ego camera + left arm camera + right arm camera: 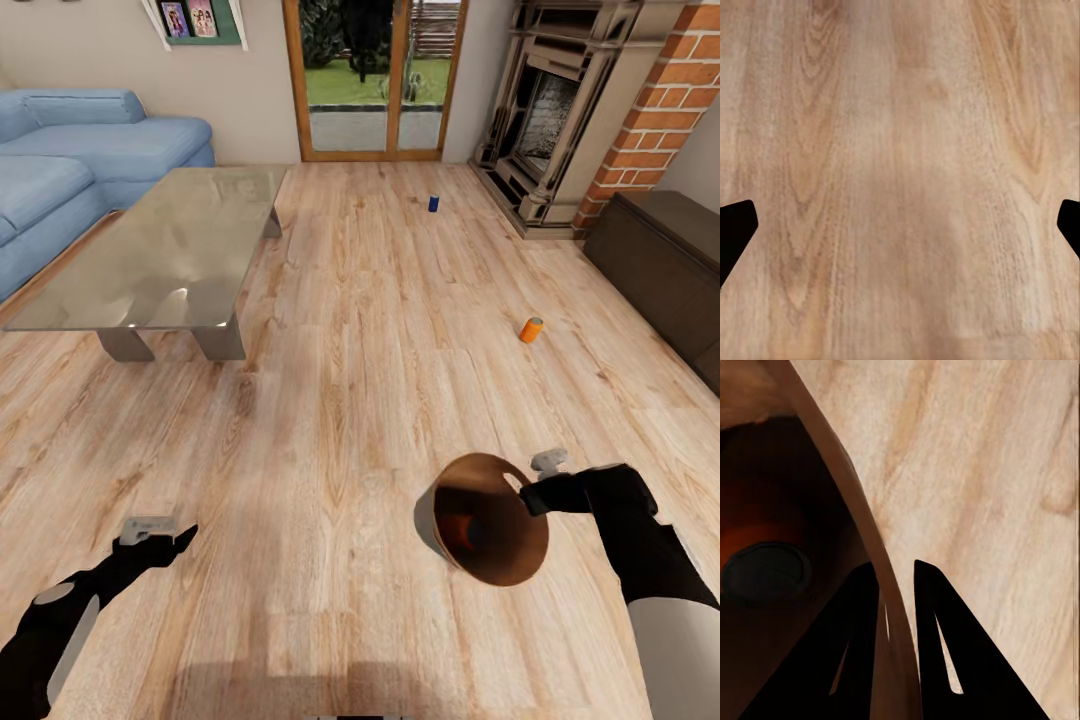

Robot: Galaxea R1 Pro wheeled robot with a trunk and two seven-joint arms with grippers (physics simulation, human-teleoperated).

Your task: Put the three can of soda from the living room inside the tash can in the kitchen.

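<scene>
Tash can (492, 520) hangs from my right gripper (528, 489), clamped on its rim, seemingly one can inside. Left gripper (900, 225) spread, empty. Next: reach the orange can (530, 329), then the blue can (434, 203).

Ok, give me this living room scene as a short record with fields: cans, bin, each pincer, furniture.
room: living room, wood floor
orange can: upright on the floor, near dark cabinet
blue can: upright on the floor, near fireplace
trash can: tilted, a can top visible inside
right pincer: shut on trash can rim
left pincer: open, empty, above floor
coffee table: glass, beside blue sofa
</scene>
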